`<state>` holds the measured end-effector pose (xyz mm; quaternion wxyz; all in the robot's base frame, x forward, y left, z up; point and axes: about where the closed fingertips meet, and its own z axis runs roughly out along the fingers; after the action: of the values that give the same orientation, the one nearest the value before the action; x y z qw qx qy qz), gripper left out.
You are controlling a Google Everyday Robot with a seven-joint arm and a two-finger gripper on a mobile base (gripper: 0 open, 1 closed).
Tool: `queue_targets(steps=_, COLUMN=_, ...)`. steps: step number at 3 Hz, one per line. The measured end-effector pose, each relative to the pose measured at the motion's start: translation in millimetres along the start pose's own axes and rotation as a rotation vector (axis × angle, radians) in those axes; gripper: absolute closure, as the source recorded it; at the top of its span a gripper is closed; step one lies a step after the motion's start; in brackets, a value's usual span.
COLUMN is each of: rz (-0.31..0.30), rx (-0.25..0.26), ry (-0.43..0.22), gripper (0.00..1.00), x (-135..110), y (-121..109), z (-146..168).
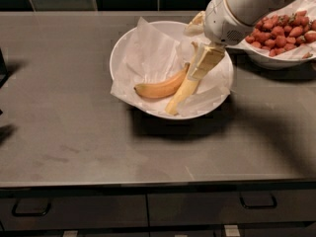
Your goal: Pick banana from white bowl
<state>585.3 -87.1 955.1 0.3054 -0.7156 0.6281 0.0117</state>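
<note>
Pale yellow banana is lying in the white bowl, with the tool sitting over its upper end.
The tool is not gripping yet; it should be closing on this fruit alone, lifting clear of the paper liner and the orange-yellow banana touching it. Strawberries are filling the neighbouring bowl.

We see a kitchen: a grey surface over handled drawers, dark wall tiles behind, and the gripper over a white bowl.
</note>
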Motion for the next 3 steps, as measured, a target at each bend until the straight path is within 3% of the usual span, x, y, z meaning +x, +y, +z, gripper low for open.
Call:
queue_targets(steps=1, rz=-0.053, rx=-0.059, ry=-0.01, gripper=0.37, x=8.2, y=23.8, z=6.1)
queue_targets(steps=2, rz=-0.119, rx=-0.097, ry=-0.039, gripper=0.28, x=9.4, y=40.8, z=7.0)
queue_targets(steps=3, rz=-0.176, rx=-0.12, ry=-0.063, gripper=0.29, x=5.0, y=47.2, z=12.4)
